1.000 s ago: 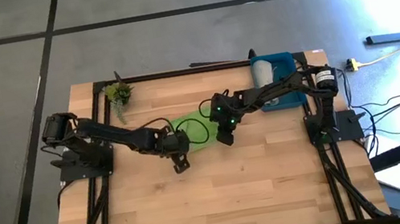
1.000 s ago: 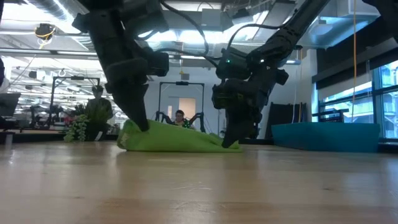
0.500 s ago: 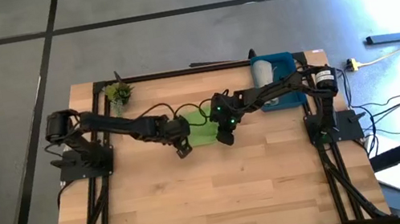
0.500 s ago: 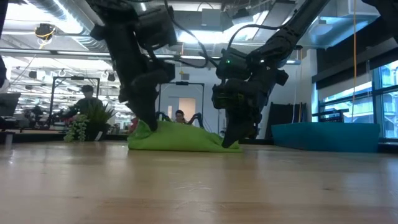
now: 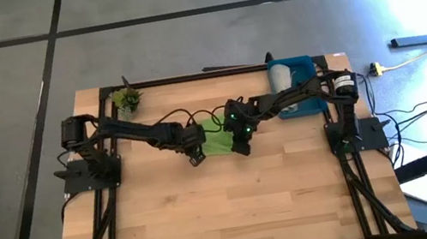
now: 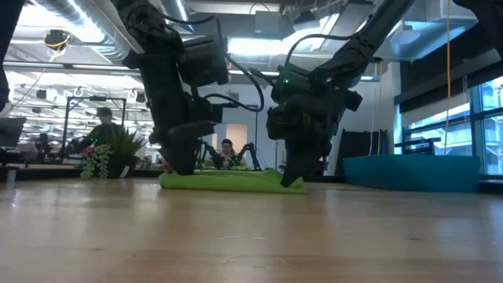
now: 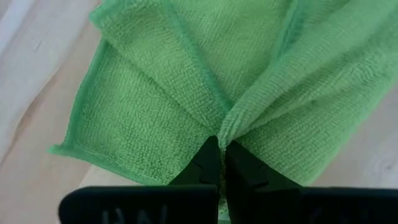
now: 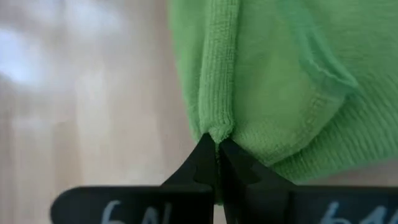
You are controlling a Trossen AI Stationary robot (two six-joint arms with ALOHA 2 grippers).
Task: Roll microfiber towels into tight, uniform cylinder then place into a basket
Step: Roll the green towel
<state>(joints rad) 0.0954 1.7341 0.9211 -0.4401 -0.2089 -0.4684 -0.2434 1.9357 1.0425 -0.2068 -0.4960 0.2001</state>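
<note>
Left hand and right hand low, pinched closed, near together

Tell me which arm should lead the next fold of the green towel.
Probably left. Both grippers are shut on the green towel; the left gripper pinches its outer end, while the right gripper pins the basket side.

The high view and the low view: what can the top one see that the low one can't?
Only the high view shows the rolled grey towel lying in the blue basket, plus the whole table.

Only the low view shows the room behind, with people at desks, and that the green towel lies low and flat.

Both show the left hand and right hand pinching the green towel's two ends, and the plant sprig.
</note>
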